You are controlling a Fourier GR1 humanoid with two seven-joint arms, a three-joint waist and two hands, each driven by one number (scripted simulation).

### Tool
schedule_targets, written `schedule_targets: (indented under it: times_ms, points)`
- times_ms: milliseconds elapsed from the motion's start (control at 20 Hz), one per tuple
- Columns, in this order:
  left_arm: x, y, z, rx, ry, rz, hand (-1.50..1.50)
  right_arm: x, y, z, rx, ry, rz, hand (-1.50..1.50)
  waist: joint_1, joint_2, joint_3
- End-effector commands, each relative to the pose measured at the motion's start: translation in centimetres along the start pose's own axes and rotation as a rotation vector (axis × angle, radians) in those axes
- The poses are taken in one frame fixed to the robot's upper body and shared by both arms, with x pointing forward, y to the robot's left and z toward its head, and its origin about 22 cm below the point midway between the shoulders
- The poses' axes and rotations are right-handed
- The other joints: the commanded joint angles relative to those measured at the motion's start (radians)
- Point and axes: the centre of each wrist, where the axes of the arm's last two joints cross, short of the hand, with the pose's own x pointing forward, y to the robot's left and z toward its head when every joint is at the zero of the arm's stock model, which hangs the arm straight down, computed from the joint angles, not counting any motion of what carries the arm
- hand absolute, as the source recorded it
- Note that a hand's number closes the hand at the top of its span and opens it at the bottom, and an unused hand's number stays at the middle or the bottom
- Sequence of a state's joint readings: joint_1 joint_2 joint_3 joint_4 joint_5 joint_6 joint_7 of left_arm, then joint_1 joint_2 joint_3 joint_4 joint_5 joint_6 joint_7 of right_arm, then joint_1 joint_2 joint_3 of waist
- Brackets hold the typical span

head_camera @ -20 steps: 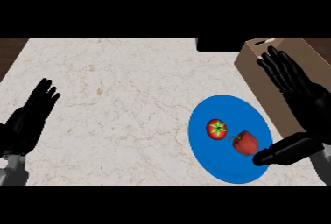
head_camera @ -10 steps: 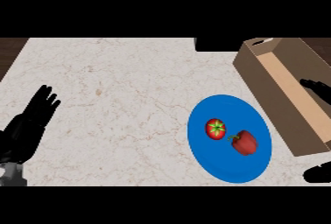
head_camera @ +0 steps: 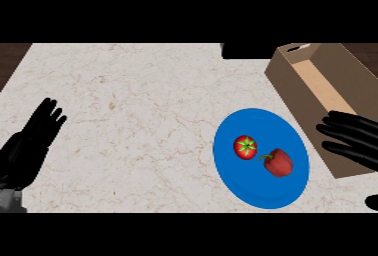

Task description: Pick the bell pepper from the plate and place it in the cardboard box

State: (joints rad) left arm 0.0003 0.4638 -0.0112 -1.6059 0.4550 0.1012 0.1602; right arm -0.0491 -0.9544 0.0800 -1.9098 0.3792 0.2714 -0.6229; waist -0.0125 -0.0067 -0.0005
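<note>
On a pale marble counter (head_camera: 133, 100), the bell pepper (head_camera: 279, 163) lies untouched on the blue plate (head_camera: 251, 192), at the lower right of the frame, just beside a small red tomato (head_camera: 245, 147) with a green star-shaped stem. The pepper sits to the right of the tomato, on the side of the plate nearer the cardboard box (head_camera: 295, 85), which runs from the upper right corner down the right edge with its open top showing a bare interior.

Judged from how things lie, no part of the job is done: the pepper has not been grasped, lifted or carried, and the whole pick and the placing in the box are left.

The right hand (head_camera: 354, 140) shows at the right edge of the frame, over the near end of the box and just beside the plate's rim. Its fingers are spread and only mildly bent, pointing left toward the plate; they hold nothing and stand apart from the pepper. Whether they rest on the box wall cannot be told.

The left hand (head_camera: 33, 142) rests at the lower left of the frame, fingers straight and pointing up, holding nothing, well apart from the plate.
</note>
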Motion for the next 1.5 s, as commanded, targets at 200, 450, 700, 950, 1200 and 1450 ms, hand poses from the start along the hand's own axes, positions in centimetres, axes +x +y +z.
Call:
schedule_targets:
  times_ms: [200,450,700,950,1200,1450]
  points:
    - [0.3,0.9,-0.4,0.005,-0.016,-0.013,0.0,5.6,2.6,-2.3,0.213,0.175,0.136,-1.5,0.006,0.004,-0.001]
    - [-0.9,-0.5,-0.4,-0.024,-0.016,-0.001,0.0,4.1,2.6,-4.6,0.297,0.261,0.084,-1.5,0.021,0.008,0.0]
    - [0.7,-1.1,-0.7,-0.007,0.005,0.007,0.0,4.1,4.3,-4.1,0.329,0.287,0.102,-1.5,0.012,0.006,0.0]
    - [0.5,-0.4,0.0,-0.002,-0.019,-0.018,0.0,5.7,4.8,-4.5,0.366,0.318,0.126,-1.5,0.012,0.005,0.0]
    - [1.6,-1.7,-0.7,-0.009,-0.033,-0.02,0.0,2.2,6.2,-5.3,0.348,0.276,0.106,-1.5,0.017,0.007,0.001]
    - [1.2,-1.1,0.2,-0.008,-0.005,-0.017,0.0,1.4,5.3,-5.4,0.309,0.241,0.115,-1.5,0.018,0.006,0.001]
